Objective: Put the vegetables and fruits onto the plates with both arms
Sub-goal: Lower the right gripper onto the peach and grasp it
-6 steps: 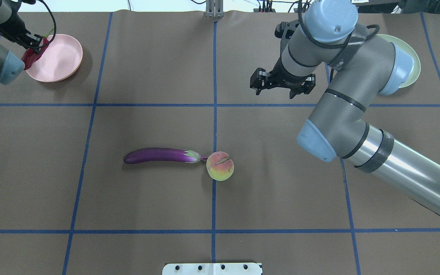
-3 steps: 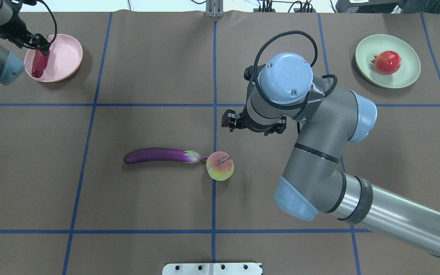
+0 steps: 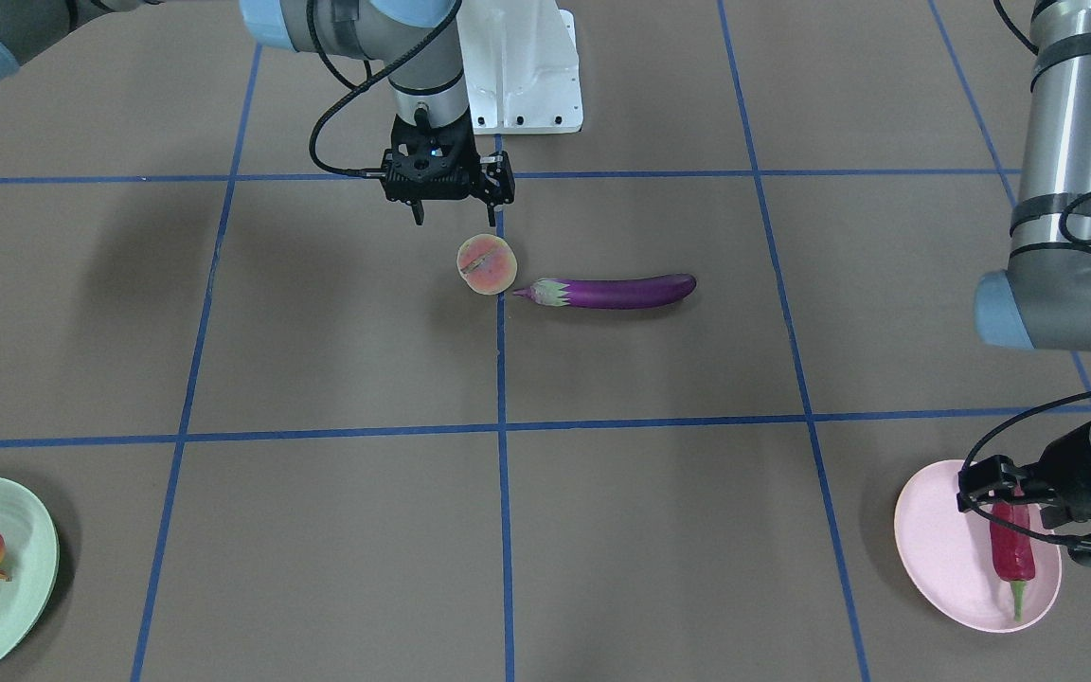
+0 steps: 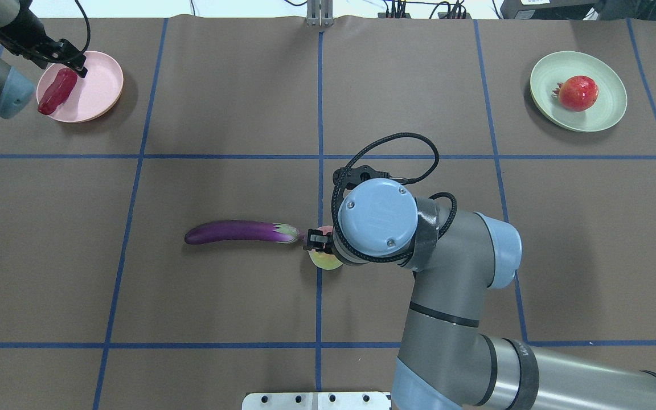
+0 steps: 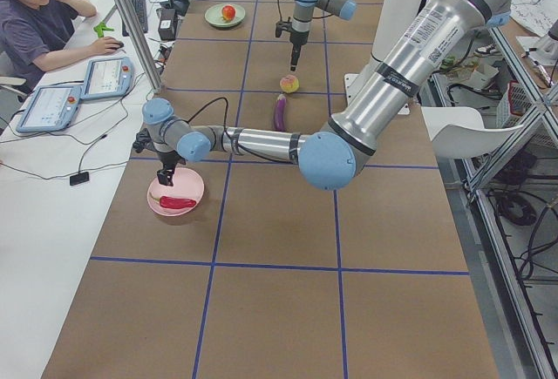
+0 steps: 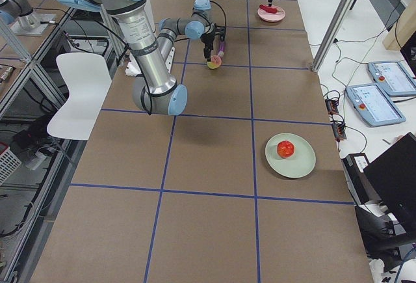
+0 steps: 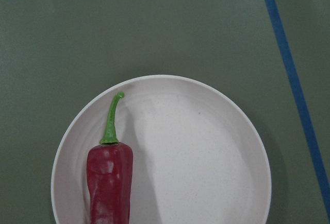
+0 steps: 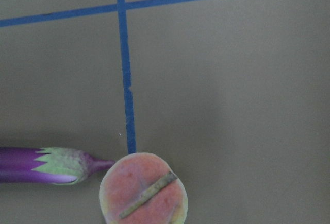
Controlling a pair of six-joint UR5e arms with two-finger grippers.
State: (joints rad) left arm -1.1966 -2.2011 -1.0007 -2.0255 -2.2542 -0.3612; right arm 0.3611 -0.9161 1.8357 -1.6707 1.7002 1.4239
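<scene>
Well, on my screens the right gripper (image 3: pixel 454 218) hangs over the peach (image 3: pixel 487 265) with its jaws spread wide and nothing between them, clear of the fruit. The peach sits on a blue tape line (image 3: pixel 504 530) near the middle of the brown table (image 3: pixel 659 549). What crowds it is the eggplant (image 3: pixel 617 291): it lies lengthwise beside the peach, and its stem tip touches the peach's side. In the overhead view the right arm's wrist hides most of the peach.

The left gripper (image 3: pixel 1028 516) is over the pink plate (image 3: pixel 938 545) at the far corner on the left arm's side. Its jaws stand apart, well above the chili pepper (image 3: pixel 1012 557), which lies flat on the plate near the rim. The pomegranate (image 4: pixel 578 93) rests on the green plate (image 4: pixel 610 117) at the opposite far corner, well apart from both arms.

Off the table's far edge an operator (image 5: pixel 35 22) sits by two tablets (image 5: pixel 83 91).
</scene>
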